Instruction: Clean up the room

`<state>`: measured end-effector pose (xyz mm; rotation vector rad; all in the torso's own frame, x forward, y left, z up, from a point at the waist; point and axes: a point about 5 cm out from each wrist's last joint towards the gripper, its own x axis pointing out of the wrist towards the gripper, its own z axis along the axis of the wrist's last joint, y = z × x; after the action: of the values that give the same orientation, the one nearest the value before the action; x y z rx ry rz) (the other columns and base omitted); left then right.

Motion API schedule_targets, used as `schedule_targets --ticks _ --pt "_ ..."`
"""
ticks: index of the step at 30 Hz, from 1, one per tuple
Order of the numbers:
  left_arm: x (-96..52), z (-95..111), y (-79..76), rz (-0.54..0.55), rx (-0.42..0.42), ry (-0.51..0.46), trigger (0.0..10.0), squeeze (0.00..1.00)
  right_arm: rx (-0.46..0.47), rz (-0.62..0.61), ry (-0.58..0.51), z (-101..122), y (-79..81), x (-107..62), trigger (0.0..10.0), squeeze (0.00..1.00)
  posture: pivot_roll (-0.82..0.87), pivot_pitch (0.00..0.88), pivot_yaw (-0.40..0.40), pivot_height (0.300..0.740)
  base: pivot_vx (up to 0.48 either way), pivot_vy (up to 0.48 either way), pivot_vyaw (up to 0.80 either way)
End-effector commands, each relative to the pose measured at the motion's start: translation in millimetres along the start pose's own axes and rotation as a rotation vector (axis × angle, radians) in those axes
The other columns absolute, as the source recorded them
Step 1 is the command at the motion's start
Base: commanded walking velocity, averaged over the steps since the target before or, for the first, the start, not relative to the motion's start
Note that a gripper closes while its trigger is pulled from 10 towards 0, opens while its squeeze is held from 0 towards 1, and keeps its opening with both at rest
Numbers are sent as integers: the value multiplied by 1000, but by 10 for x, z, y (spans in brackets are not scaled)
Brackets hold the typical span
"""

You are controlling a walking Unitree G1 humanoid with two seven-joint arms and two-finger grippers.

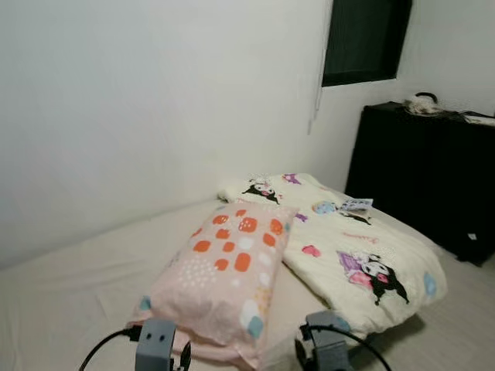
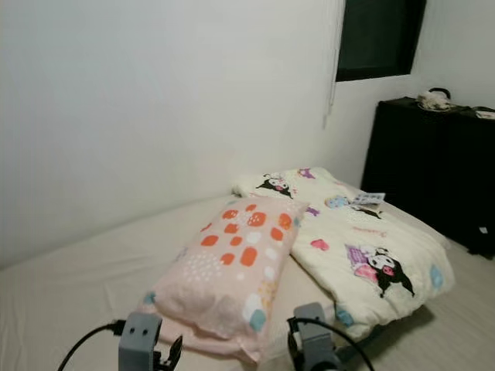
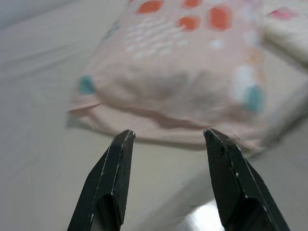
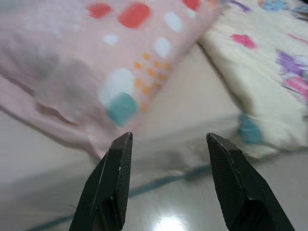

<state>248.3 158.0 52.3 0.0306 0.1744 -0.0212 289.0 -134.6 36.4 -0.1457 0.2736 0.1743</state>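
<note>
A pink pillow [image 1: 228,274] with orange, white and teal spots lies on the low mattress [image 1: 69,294], its near end towards me. Beside it on the right, a cream blanket [image 1: 352,247] with cartoon prints is spread loosely and hangs over the mattress edge. My left gripper [image 3: 168,134] is open, held just short of the pillow's [image 3: 178,82] near edge. My right gripper [image 4: 169,138] is also open, low by the pillow's [image 4: 96,57] near right corner, with the blanket [image 4: 269,62] beyond. Both wrists show at the bottom of the head views.
A black dresser [image 1: 433,170] stands at the right wall with a white object [image 1: 421,103] on top. A dark window [image 1: 363,39] is above the bed's far corner. A small printed packet [image 1: 356,205] rests on the blanket. Pale floor [image 1: 464,317] runs along the mattress's right side.
</note>
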Motion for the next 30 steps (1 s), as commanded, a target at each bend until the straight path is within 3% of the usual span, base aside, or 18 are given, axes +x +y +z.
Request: schedule_targets --ticks 1,22,30 --pt "19 30 -69 -21 -9 -6 10000 0 0 -17 38 -91 -74 -32 10000 0 -47 46 -25 740 255 0 0" --pt "-3 3 -45 7 -4 0 10000 0 -15 -1 48 -98 -64 -23 10000 0 -45 33 -31 740 35 0 0" --pt "-3 8 -36 12 9 -11 10000 0 -80 32 43 -81 -28 -8 10000 0 -45 23 -30 740 0 0 0"
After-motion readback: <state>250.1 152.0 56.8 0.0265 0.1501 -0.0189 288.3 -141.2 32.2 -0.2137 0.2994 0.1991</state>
